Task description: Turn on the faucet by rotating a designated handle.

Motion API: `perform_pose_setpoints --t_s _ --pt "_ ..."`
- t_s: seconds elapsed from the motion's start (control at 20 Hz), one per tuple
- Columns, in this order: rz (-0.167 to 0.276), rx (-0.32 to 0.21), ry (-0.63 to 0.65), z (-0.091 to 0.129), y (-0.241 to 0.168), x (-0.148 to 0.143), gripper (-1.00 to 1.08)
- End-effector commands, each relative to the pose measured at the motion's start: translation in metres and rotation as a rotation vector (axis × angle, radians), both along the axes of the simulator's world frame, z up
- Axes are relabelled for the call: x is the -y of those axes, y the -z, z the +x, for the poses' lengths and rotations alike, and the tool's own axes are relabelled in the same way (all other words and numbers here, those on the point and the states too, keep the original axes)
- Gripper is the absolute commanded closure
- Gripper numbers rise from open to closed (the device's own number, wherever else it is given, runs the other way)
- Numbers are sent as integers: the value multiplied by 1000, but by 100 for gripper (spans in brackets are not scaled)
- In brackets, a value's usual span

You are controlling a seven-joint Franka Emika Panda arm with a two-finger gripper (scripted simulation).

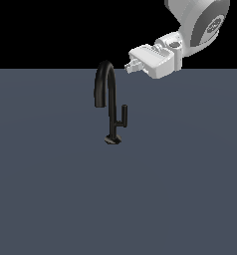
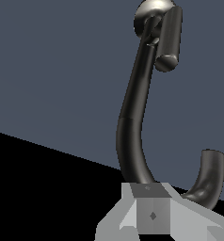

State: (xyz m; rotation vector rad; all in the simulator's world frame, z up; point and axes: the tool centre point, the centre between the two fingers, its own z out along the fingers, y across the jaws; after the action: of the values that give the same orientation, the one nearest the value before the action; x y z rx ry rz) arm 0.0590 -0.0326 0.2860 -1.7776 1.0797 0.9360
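Observation:
The slim black gooseneck faucet (image 1: 111,107) stands upright on the grey floor on a small flared base (image 1: 112,140). Its handle (image 1: 124,114), a short upright rod on a small arm, is on the stem's side toward the exterior view's right. My gripper (image 1: 131,65) hangs just above and to the exterior view's right of the spout's arch, apart from it, with the jaws together and empty. In the wrist view the gripper (image 2: 150,197) sits over the curved spout (image 2: 132,122), and the handle (image 2: 169,40) shows far beyond it, next to the base (image 2: 151,12).
A flat blue-grey floor (image 1: 51,189) spreads around the faucet, with black background behind it. The white arm (image 1: 200,25) comes in from the upper part of the exterior view's right.

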Motion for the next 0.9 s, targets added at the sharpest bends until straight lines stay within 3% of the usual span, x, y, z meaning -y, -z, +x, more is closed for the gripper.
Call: perform_pose_setpoints --t_s 0.0,0.45,0.85 --pt "59 -52 58 10 20 3 108" --pt "250 -225 255 34 94 5 108" --pt "350 -315 358 41 134 0 108"
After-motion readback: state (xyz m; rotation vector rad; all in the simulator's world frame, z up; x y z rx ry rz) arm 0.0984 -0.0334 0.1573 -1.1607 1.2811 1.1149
